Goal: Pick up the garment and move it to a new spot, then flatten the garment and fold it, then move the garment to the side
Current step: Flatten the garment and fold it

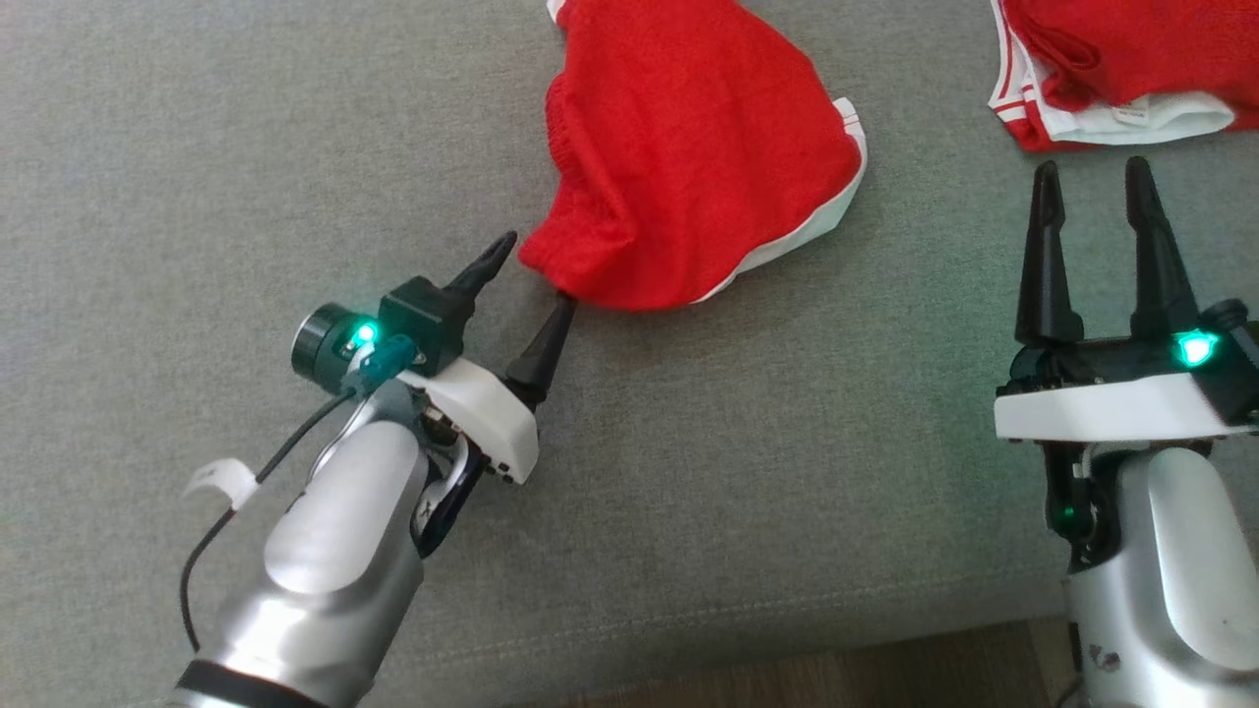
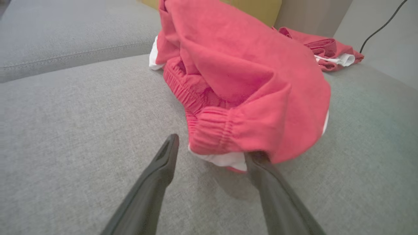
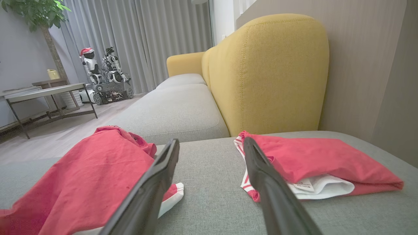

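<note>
Left end effector (image 1: 538, 269) stands spread at the garment (image 1: 689, 147), one finger touching its gathered edge and the other just beside it; judged a line-up for pinching that edge (nothing is gripped yet). The garment lies crumpled just ahead of those fingers, directly on the sofa (image 1: 197, 147). Right end effector (image 1: 1092, 165) is spread and empty, with a second garment (image 1: 1111, 59), folded, just beyond its tips.

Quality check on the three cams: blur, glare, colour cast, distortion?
Head view: sharp, green light spilling on the sofa cushion near the right gripper. Left wrist view: garment washed pinkish, soft shadow beneath it, near fingers blurred. Right wrist view: evenly lit, wide-angle stretch.
</note>
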`<state>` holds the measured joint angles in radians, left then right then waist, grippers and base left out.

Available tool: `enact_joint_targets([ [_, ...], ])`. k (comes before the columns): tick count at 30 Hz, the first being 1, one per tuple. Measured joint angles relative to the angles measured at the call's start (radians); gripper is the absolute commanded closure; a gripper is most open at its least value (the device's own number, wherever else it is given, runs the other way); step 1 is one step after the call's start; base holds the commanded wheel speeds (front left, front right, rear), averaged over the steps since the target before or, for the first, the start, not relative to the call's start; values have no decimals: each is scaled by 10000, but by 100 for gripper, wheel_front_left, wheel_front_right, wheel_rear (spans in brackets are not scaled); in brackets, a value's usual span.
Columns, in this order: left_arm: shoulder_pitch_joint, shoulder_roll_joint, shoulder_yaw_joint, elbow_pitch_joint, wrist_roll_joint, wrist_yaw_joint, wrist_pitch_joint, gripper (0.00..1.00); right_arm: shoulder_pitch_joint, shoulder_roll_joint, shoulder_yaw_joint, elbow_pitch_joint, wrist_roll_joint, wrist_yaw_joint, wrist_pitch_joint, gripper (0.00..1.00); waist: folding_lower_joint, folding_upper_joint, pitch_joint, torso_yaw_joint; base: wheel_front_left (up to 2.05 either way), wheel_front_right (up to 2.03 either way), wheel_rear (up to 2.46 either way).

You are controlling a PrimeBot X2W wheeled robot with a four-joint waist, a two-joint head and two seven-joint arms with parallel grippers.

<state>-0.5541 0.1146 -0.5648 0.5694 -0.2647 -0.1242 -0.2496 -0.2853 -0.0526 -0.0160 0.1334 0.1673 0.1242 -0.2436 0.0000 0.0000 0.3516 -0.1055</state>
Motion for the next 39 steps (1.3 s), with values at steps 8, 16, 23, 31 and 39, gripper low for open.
enact_joint_targets([
  [8,181,-25,-25,-401,-125,-4,0,100,-7,0,-19,113,-2,0,-35,0,0,0,-70,168,0,0,0],
  [16,240,77,309,-844,-587,-6,0,100,-12,0,-56,228,-15,0,-42,0,0,0,-288,403,0,0,0],
  [23,540,502,1304,-1080,-593,27,0,100,-12,0,-65,420,-117,0,198,0,0,0,-627,671,0,0,0],
  [31,787,621,1383,-1032,-531,54,0,100,-84,-2,571,1499,-82,0,1540,0,0,0,-585,1044,0,0,0],
  [39,785,445,1388,-1037,-529,107,0,100,-1255,-8,876,3241,472,0,2148,0,1,0,-274,1230,0,0,0],
])
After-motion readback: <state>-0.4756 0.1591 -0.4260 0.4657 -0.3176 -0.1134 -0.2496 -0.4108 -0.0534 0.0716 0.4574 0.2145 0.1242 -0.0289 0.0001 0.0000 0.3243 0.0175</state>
